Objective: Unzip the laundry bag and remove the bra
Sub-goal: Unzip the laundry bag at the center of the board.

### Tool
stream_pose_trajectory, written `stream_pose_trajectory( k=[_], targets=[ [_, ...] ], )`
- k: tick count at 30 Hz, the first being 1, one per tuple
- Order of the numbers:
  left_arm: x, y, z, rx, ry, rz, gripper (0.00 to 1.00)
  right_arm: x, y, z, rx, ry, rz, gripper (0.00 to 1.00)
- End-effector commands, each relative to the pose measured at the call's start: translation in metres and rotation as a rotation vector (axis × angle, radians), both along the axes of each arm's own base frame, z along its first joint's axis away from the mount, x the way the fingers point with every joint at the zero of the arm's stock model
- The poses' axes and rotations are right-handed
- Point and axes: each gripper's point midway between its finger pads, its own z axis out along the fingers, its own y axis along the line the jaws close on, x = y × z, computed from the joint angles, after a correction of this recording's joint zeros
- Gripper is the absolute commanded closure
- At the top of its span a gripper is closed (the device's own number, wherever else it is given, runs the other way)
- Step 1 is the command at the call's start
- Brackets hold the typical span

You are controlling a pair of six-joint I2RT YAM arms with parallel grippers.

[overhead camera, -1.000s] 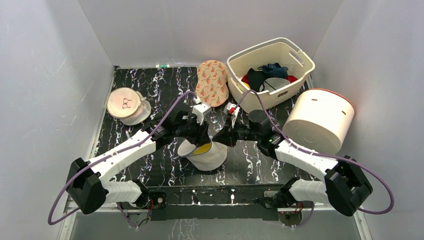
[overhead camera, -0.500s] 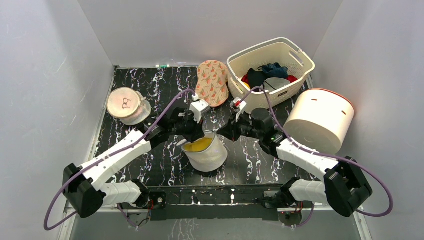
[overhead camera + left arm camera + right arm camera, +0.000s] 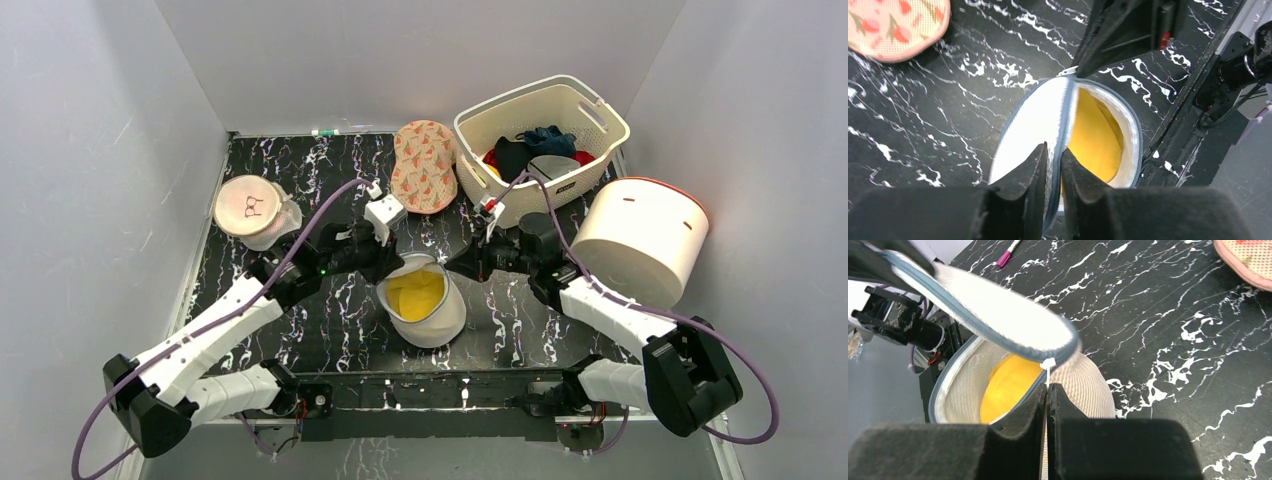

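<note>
Laundry bag (image 3: 442, 322) open, 1 yellow bra (image 3: 415, 293) inside; L claw (image 3: 1054, 153) pinches lid (image 3: 1030, 130), R claw (image 3: 1047, 391) grips zip pull (image 3: 1048, 364).

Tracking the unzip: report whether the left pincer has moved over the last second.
Yes. In the top view the left pincer rose higher above the table and is clamped on the laundry bag lid edge.

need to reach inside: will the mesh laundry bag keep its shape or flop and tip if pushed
Likely keeps shape: the laundry bag rim is round though its lid is pinched up. Probably light and tippy: it sits tilted.
</note>
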Motion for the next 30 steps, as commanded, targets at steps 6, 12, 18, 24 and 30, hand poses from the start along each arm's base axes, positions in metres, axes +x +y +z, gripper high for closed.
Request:
stream_pose_trajectory(
  k=[6,12,18,24,30],
  targets=[
    [0.01,-0.003,-0.022,0.073,0.093,0.044,0.59,-0.024,0.031,0.053,0.074,-0.174,0.16,1.0],
    [0.004,-0.018,-0.032,0.073,0.13,0.007,0.51,-0.033,0.039,0.063,0.087,-0.189,0.196,1.0],
    [0.007,-0.011,-0.031,0.126,0.103,0.02,0.78,-0.027,0.034,0.06,0.056,-0.192,0.145,1.0],
    [-0.001,0.003,-0.003,0.127,0.004,-0.016,0.91,-0.004,0.02,0.036,-0.021,-0.163,-0.012,1.0],
    [-0.026,0.009,0.017,0.075,-0.072,-0.141,1.0,0.017,0.007,0.018,-0.066,-0.09,-0.083,1.0]
  ],
)
